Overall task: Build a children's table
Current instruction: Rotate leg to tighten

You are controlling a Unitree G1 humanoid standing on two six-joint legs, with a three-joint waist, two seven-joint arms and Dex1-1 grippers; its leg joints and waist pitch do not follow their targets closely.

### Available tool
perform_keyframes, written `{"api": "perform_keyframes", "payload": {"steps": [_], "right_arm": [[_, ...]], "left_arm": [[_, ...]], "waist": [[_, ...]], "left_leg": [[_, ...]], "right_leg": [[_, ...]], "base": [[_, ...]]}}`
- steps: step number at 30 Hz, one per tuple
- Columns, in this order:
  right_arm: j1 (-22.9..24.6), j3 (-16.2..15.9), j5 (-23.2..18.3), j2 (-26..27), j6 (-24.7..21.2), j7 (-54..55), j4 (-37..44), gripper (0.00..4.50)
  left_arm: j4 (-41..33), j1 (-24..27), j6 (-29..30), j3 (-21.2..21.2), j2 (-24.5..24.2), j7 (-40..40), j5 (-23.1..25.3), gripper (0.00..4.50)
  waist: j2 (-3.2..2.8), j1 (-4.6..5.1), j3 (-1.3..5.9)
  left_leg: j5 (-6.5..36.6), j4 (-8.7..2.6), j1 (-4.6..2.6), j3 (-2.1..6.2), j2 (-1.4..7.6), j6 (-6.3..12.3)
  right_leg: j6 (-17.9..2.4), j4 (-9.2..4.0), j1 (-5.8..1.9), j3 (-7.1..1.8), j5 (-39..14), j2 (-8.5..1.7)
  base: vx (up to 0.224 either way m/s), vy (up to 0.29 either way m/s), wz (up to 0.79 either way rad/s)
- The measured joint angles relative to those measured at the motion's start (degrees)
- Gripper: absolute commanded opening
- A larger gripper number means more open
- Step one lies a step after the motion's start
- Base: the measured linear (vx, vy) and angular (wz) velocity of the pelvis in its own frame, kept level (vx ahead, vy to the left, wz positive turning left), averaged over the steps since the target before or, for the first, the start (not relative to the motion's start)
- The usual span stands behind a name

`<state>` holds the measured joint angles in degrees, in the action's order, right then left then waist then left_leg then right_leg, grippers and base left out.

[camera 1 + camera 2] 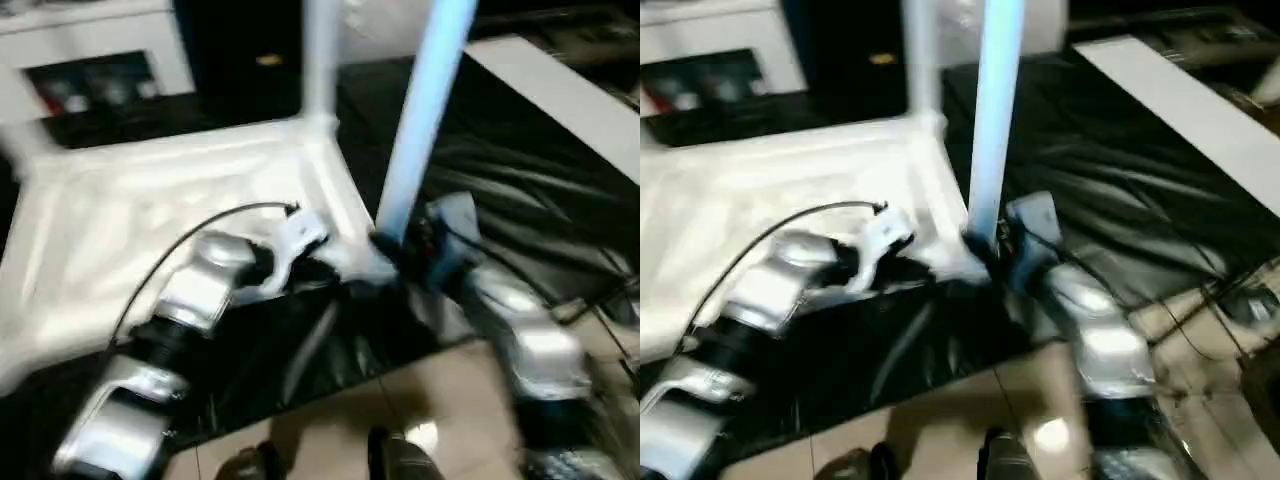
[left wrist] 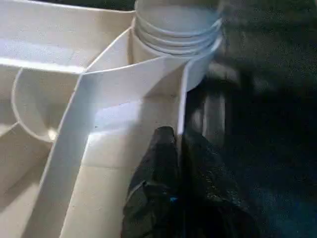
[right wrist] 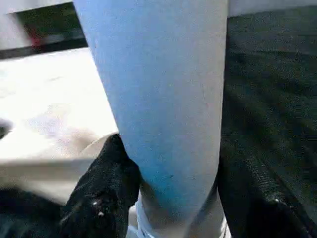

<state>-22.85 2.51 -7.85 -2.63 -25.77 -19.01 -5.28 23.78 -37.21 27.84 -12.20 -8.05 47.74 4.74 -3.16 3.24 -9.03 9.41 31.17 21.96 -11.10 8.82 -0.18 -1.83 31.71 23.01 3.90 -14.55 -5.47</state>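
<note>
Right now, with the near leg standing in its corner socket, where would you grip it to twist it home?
Low on the near leg, just above the socket, fingers on opposite sides of the round shaft, coming in level from the robot's side. The shaft stands upright, and the right gripper already clamps it that way; gripping low probably limits wobble.

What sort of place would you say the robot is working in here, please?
Probably an indoor workshop or lab. A black-covered work surface holds the upturned table top, beige floor tiles lie below, cables trail beside it, and a white cabinet stands behind.
</note>
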Motion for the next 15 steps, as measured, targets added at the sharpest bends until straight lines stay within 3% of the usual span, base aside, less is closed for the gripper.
{"api": "perform_keyframes", "payload": {"steps": [1, 2, 3, 4, 5, 6, 8, 10, 12, 13, 15], "right_arm": [[-0.91, 0.77, 0.82, 1.43, 0.52, 2.58, -0.99, 1.99], [-2.07, 1.22, 1.52, 2.44, 1.28, 4.77, -2.33, 2.34], [-2.97, 1.34, 1.76, 2.64, 2.02, 6.27, -3.37, 2.34], [-3.49, 1.42, 1.75, 2.89, 2.45, 6.58, -3.98, 2.55], [-3.78, 1.62, 1.76, 3.14, 2.81, 6.82, -4.13, 2.72], [-3.65, 1.68, 1.46, 3.28, 3.2, 6.75, -3.9, 2.76], [-2.79, 1.55, 1.36, 3.66, 3.54, 5.83, -3.72, 3.04], [-1.28, 0.96, 1.24, 2.49, 4.12, 3.19, -3.03, 3.16], [0.49, -0.83, 0.94, -0.33, 5.25, -0.92, -2.6, 3.27], [1.02, -1.24, 0.71, -1.6, 5.71, -2.68, -2.61, 3.5], [2.07, -2.08, -0.04, -4.97, 6.57, -7.3, -2.47, 3.66]], "left_arm": [[0.12, -0.08, 0.36, 0.27, 1.46, -2.62, 0.19, 0.0], [0.15, -0.12, 0.53, 0.67, 2.7, -5.06, 0.5, 0.0], [0.17, -0.22, 0.59, 0.82, 3.73, -6.92, 0.64, 0.0], [0.06, -0.22, 0.75, 1.09, 4.03, -7.49, 0.65, 0.0], [-0.29, -0.24, 1.0, 1.13, 4.23, -7.62, 0.62, 0.0], [-0.81, -0.22, 1.15, 1.11, 4.35, -7.95, 0.62, 0.0], [-1.35, -0.21, 1.67, 1.08, 3.95, -8.43, 0.78, 0.0], [-1.88, 0.07, 1.04, 0.55, 2.86, -7.64, 0.73, 0.0], [-2.73, 0.76, -0.42, 0.04, 1.27, -5.97, 0.53, 0.0], [-2.98, 0.82, -0.83, -0.04, 0.62, -5.29, 0.46, 0.0], [-3.35, 0.9, -1.85, -0.22, -1.13, -3.39, 0.32, 0.0]], "waist": [[0.5, -0.46, -0.22], [0.98, -0.64, -0.43], [1.48, -0.87, -0.84], [1.42, -1.68, -1.08], [0.81, -2.11, -1.28], [-0.1, -2.2, -1.31], [-0.45, -1.36, -1.53], [-0.36, -0.71, -1.69], [0.11, -0.41, -1.99], [0.28, -0.46, -2.1], [0.3, -1.0, -2.2]], "left_leg": [[-0.01, -0.61, -0.51, -0.98, -0.03, -0.01], [-0.01, -0.98, -1.27, -1.74, -0.18, -0.02], [1.56, 0.27, -1.39, -1.5, -0.68, -0.79], [2.67, 1.48, -1.27, 0.19, -1.03, -0.18], [2.38, 1.69, -0.71, 1.98, -1.16, -0.37], [1.34, 1.8, -0.82, 2.94, -0.98, -1.26], [1.36, 1.66, -0.78, 3.09, -0.33, -1.31], [1.36, 1.36, -0.91, 2.75, -0.48, -1.32], [1.42, 0.69, -1.58, 1.98, -0.72, -1.37], [1.52, 0.35, -1.69, 2.0, -0.82, -1.51], [1.5, 0.19, -1.22, 2.71, -0.71, -1.49]], "right_leg": [[-0.6, 0.95, 0.34, -0.46, -0.9, -0.11], [-0.62, 1.08, 0.87, -1.16, -1.24, -0.35], [0.68, 0.87, 1.21, -1.34, -0.52, -1.1], [1.29, 0.85, 0.85, -1.01, -0.17, -1.28], [1.5, 0.68, 0.77, 0.08, -0.05, -1.31], [1.51, 0.25, 0.61, 1.17, -0.04, -1.18], [1.36, -0.8, 0.02, 1.82, 0.01, -0.67], [0.17, -0.49, -0.12, 1.51, 0.6, -0.78], [-0.24, -0.46, 0.05, 0.84, 1.15, -0.99], [-0.04, -0.72, 0.15, 0.89, 1.17, -1.05], [0.52, -1.29, 0.28, 1.74, 1.35, -1.0]], "base": [[-0.062, -0.023, 0.1], [0.002, -0.074, 0.17], [0.002, -0.074, 0.17], [0.075, -0.042, -0.12], [0.064, 0.041, -0.41], [0.064, 0.041, -0.41], [0.01, 0.027, -0.14], [0.0, 0.0, 0.0], [0.0, 0.0, 0.0], [0.0, 0.0, 0.0], [0.0, 0.0, 0.0]]}}
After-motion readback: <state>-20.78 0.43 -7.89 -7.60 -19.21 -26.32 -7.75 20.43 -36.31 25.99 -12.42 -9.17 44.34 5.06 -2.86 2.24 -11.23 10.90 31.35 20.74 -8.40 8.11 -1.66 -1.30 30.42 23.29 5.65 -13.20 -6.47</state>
